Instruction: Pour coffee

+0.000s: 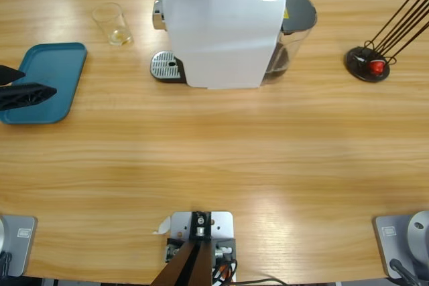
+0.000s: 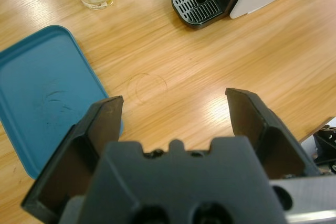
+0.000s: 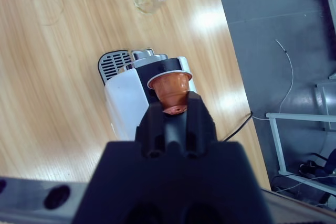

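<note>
Right gripper [image 3: 173,109] pinches a light, crushable copper capsule [image 3: 170,85] by its base, above the coffee machine [image 3: 131,93].

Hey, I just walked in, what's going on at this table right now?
A coffee run is at its loading step. The right gripper holds a copper-coloured capsule above the top of the white coffee machine; it is not in yet. The left gripper hangs open and holding nothing over the table by the blue tray. The clear glass stands beside the machine, not on its drip grate, with only a trace of liquid at the bottom. A capsule rack stands on the machine's other side.
</note>
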Controlling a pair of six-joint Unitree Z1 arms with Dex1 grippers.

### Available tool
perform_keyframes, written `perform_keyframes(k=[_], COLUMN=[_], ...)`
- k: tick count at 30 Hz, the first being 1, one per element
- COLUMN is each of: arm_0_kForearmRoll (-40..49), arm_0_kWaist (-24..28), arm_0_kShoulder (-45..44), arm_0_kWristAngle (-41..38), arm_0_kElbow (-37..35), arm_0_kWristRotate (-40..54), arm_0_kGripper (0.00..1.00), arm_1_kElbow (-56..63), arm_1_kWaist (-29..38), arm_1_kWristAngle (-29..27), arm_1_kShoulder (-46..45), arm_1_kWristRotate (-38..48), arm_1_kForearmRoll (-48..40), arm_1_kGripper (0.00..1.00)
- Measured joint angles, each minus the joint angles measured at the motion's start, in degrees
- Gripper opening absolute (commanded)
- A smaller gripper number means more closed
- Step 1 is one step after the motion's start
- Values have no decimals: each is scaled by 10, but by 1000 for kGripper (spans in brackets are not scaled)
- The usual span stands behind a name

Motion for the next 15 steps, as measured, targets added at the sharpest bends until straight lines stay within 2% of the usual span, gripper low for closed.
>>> perform_keyframes(k=[15], arm_0_kForearmRoll=[0], arm_0_kWaist=[0], arm_0_kShoulder=[0], arm_0_kWristAngle=[-5], arm_0_kElbow=[0], arm_0_kWristRotate=[0], arm_0_kGripper=[835], arm_1_kElbow=[0], arm_1_kWaist=[-13], arm_1_kWristAngle=[22], arm_1_kShoulder=[5], arm_1_kWristRotate=[-1], arm_1_kForearmRoll=[-8], arm_1_kGripper=[0])
